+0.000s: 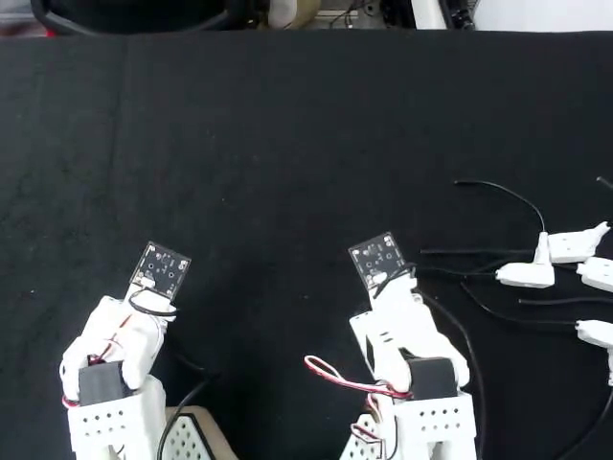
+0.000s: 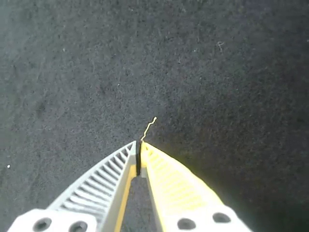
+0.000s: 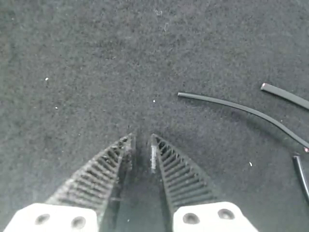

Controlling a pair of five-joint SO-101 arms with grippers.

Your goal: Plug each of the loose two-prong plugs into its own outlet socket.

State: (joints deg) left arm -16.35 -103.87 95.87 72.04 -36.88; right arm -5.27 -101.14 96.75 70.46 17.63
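Your black cloth-covered table took up nearly the whole high view. Along its near edge you had two white plastic arms side by side. The left arm sat folded low at the near left corner, and the right arm sat folded near the middle of that edge.

The task's things lay in a loose cluster by the table's right edge, on the right arm's outer side and well apart from the left arm. They were several white plastic plug and socket pieces, trailing thin black cords across the cloth. From that height you could not tell which pieces were the loose two-prong plugs and which the outlet sockets, or whether any pair was joined. Two pieces near the middle of the cluster lay touching or just beside each other. Another lay apart from them, closer to the table's near edge. Neither arm touched any of them.

Your left gripper had one pale grey ribbed finger and one yellow one. Their tips were pressed together over bare cloth and gripped nothing. Your right gripper had two dark ribbed fingers with a narrow gap between the tips, and it held nothing. Some of the cords lay on the cloth beyond it, clear of its fingers.

A short pale thread lay on the cloth just past the left gripper's tips.
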